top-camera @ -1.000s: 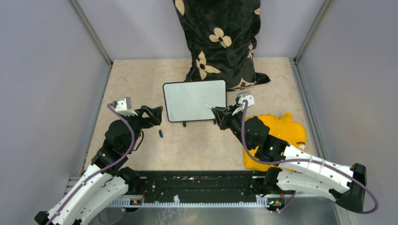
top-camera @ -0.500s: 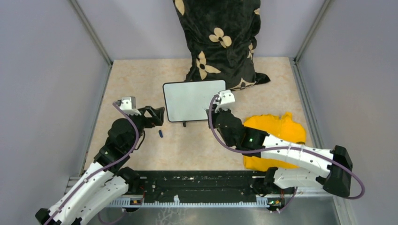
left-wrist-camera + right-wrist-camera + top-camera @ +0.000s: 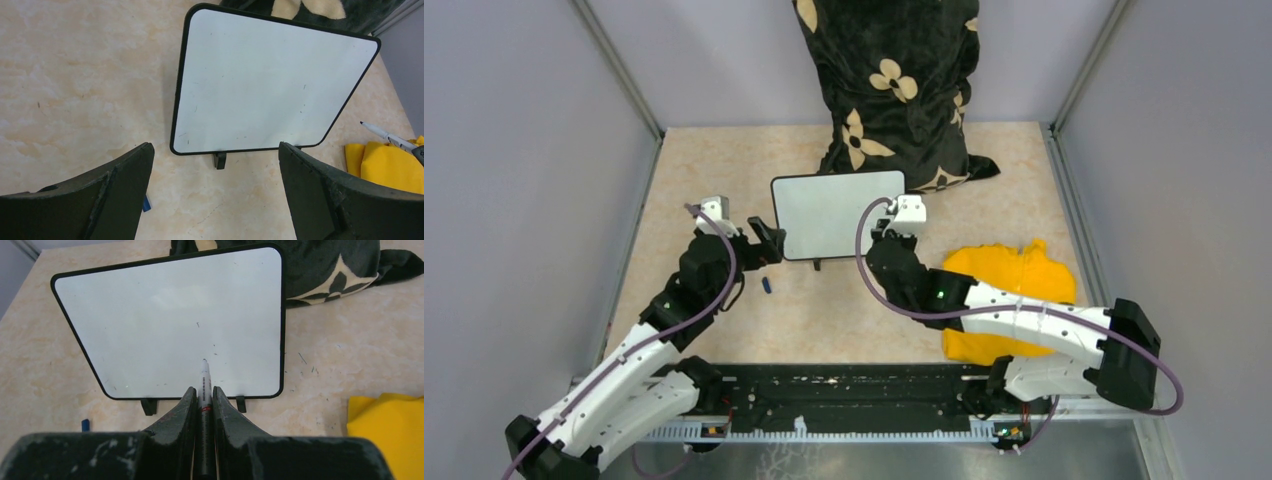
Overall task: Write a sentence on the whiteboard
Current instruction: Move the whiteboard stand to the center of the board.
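Both tools sit nearer the blank whiteboard (image 3: pixel 165 315) than a second ago, right tool (image 3: pixel 203 390) clamped on the marker (image 3: pixel 204 382), left tool (image 3: pixel 215 150) spread wide; writing can start.

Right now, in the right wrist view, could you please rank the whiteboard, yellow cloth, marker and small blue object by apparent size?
1. whiteboard
2. yellow cloth, cut off by the frame
3. marker, close to the camera, partly hidden between the fingers
4. small blue object
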Controlling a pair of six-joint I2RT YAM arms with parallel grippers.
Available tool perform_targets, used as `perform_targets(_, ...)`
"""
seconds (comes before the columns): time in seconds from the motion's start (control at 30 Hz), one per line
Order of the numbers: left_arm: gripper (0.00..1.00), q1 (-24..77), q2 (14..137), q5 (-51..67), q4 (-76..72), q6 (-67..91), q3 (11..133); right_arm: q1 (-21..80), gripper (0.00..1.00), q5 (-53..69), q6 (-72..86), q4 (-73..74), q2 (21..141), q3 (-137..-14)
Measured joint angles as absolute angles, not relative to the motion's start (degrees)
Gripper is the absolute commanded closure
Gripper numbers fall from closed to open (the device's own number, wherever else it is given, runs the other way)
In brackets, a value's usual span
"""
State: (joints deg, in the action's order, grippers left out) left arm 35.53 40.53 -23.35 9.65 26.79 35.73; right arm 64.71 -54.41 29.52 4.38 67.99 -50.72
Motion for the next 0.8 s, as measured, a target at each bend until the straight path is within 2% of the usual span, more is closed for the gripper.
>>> perform_targets(0.1,0.01,35.5,43.0,-21.9,9.7,26.9,36.6,63.9,1.00,-53.5,28.5,4.8,68.5,-50.7)
perform_targets(0.27,0.01,35.6,46.4,-17.3,9.5,25.2,36.8,59.7,1.00,-45.4,26.2,6.0,68.2,-50.5)
perform_targets(0.43,0.04,35.6,47.0,-10.9,8.3,24.1,36.5,58.6,1.00,-37.9,23.9,4.2,62.6,-44.8)
perform_targets(0.57,0.13,35.6,48.7,-7.8,7.1,24.8,35.6,58.6,1.00,-33.0,23.0,2.7,59.0,-42.0)
perform_targets(0.8,0.31,35.6,59.8,-4.4,6.5,26.9,35.8,58.6,1.00,-27.5,22.0,1.7,55.8,-42.0)
